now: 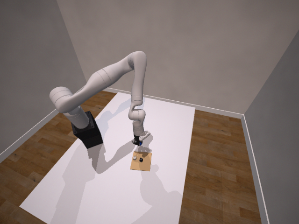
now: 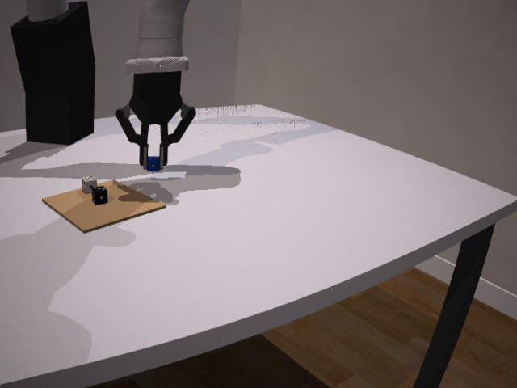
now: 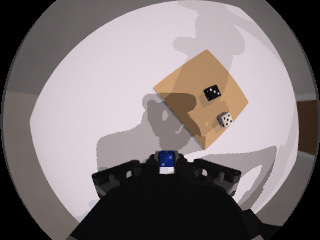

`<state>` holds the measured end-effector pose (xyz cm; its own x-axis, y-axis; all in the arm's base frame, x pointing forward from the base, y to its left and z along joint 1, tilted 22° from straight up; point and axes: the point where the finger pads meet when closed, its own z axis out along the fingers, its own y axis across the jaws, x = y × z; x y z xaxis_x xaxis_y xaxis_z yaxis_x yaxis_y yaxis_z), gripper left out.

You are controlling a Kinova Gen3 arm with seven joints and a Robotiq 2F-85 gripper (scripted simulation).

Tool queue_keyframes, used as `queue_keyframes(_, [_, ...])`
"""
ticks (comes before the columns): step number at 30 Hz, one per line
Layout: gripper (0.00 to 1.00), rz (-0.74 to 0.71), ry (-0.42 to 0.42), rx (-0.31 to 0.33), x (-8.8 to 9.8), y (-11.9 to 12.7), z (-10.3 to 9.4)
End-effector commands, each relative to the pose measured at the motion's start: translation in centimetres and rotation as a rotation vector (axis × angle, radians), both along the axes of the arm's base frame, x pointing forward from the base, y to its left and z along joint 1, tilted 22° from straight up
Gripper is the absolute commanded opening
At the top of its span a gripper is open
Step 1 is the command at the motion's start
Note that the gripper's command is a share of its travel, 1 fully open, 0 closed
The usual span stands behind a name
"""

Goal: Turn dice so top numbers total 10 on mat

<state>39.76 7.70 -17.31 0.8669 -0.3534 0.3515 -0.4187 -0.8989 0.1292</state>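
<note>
My gripper (image 2: 153, 163) (image 1: 139, 143) (image 3: 166, 156) is shut on a small blue die (image 2: 153, 163) (image 3: 167, 159) and has it a little above the white table top, just off the mat's far edge. The tan square mat (image 2: 125, 210) (image 1: 145, 164) (image 3: 194, 80) lies flat on the table. A white die (image 2: 89, 183) (image 1: 134, 157) (image 3: 226, 119) and a black die (image 2: 99, 195) (image 1: 140, 160) (image 3: 212, 92) sit close together on the mat. The blue die is off the mat.
The black arm base (image 2: 54, 70) (image 1: 88, 133) stands at the back left of the white table (image 2: 292, 187) (image 1: 116, 192). The table's front and right edges drop to a wooden floor (image 2: 376, 334).
</note>
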Motion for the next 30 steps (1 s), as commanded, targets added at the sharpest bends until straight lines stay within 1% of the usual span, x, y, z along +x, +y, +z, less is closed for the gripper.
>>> queue_keyframes(1, [0.15, -0.003, -0.008, 0.002, -0.3, 0.7, 2.2])
queue_keyframes(7, [0.15, -0.003, -0.008, 0.002, -1.4, 1.7, 5.7])
queue_keyframes(11, [0.15, -0.003, -0.008, 0.002, -1.8, 2.1, 7.0])
queue_keyframes(13, [0.15, -0.003, -0.008, 0.002, -1.9, 2.2, 7.3])
queue_keyframes(26, [0.15, -0.001, -0.008, 0.001, -1.8, 2.2, 7.4])
queue_keyframes(30, [0.15, 0.032, 0.000, -0.003, -1.0, 1.8, 7.8])
